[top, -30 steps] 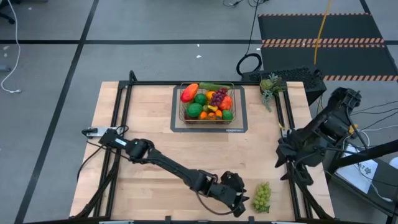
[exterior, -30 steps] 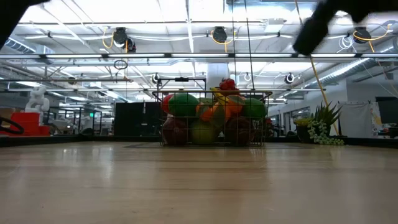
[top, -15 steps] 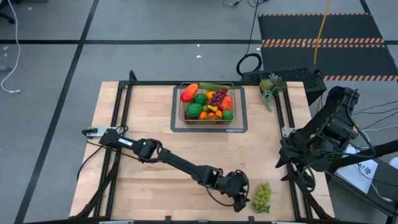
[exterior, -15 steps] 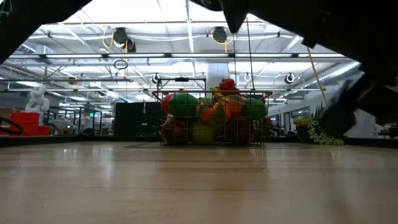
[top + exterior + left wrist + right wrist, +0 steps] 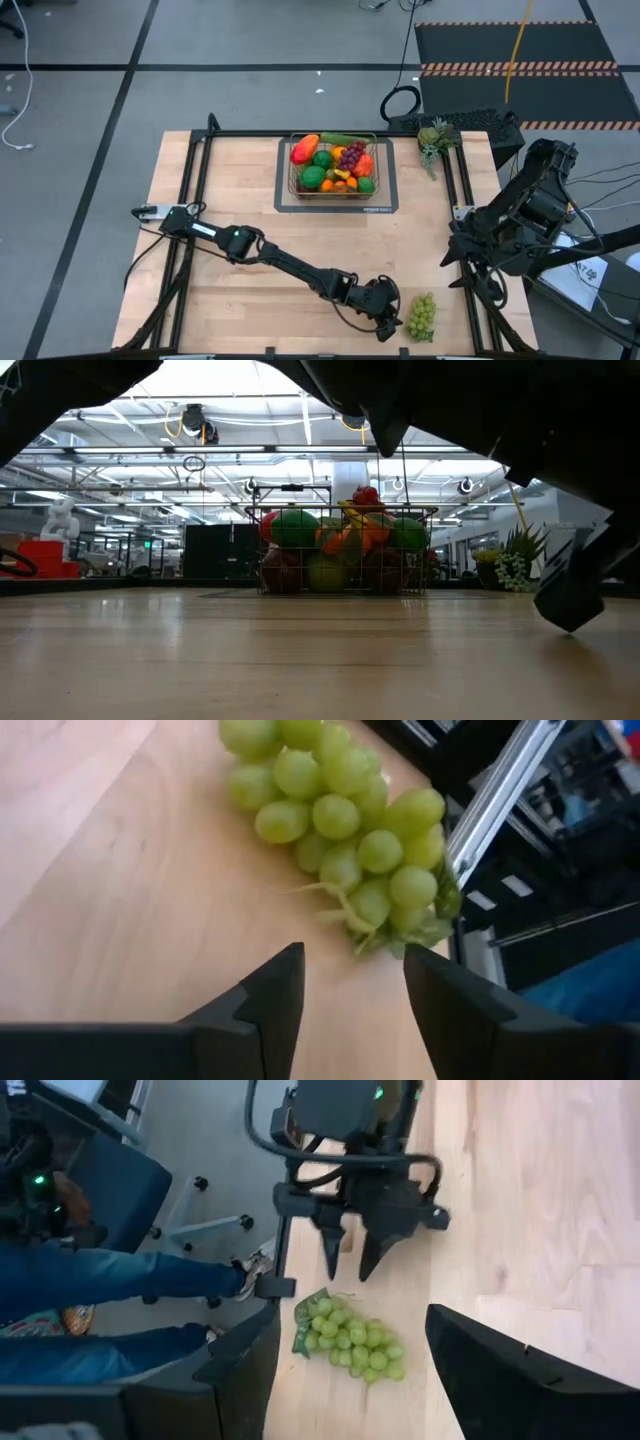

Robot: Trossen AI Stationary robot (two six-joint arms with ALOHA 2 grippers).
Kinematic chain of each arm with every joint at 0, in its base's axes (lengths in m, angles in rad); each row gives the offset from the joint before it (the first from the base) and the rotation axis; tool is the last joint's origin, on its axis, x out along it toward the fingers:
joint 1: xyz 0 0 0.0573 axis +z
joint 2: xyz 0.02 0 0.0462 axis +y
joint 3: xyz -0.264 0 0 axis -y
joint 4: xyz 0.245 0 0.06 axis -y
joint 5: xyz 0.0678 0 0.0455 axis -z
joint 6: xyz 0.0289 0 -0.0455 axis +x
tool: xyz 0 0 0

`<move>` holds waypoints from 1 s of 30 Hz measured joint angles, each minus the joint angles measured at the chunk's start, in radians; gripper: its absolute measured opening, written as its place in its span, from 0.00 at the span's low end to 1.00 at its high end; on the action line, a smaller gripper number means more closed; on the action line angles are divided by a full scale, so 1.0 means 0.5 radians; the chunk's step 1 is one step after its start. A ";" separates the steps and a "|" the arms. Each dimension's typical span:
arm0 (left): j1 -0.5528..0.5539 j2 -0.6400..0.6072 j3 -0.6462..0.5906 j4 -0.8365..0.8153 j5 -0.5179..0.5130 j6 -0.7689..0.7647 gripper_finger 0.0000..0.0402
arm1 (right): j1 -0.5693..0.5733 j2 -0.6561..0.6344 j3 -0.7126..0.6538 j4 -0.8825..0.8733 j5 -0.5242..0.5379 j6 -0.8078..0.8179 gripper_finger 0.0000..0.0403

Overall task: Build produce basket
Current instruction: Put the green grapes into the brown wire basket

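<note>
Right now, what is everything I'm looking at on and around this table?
Wooden table: one, pale wood, dark frame rails.
Dark mat: one, under the basket, far middle.
Wire-mesh metal basket: one, dark, on the mat.
Toy produce: a heap, red, green, orange, purple, filling the basket.
Green grape bunch: one, on the table at the near edge, right of the left gripper.
Spiky green plant piece: one, far right corner.
Person's legs in blue jeans: beside the table, right wrist view.
Left gripper: open, fingers pointing at the grapes, not touching.
Right gripper: open, raised off the table's right side.
</note>
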 joint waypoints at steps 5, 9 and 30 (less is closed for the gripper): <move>-0.001 0.004 0.000 0.000 -0.047 0.042 0.50 | -0.001 -0.001 0.000 0.000 0.092 -0.015 0.61; -0.001 0.046 0.000 0.148 -0.029 0.050 0.53 | 0.000 -0.001 0.000 -0.001 0.091 -0.010 0.61; -0.002 0.070 0.001 0.262 -0.107 -0.054 0.45 | 0.057 0.154 -1.588 2.180 -0.685 0.936 0.22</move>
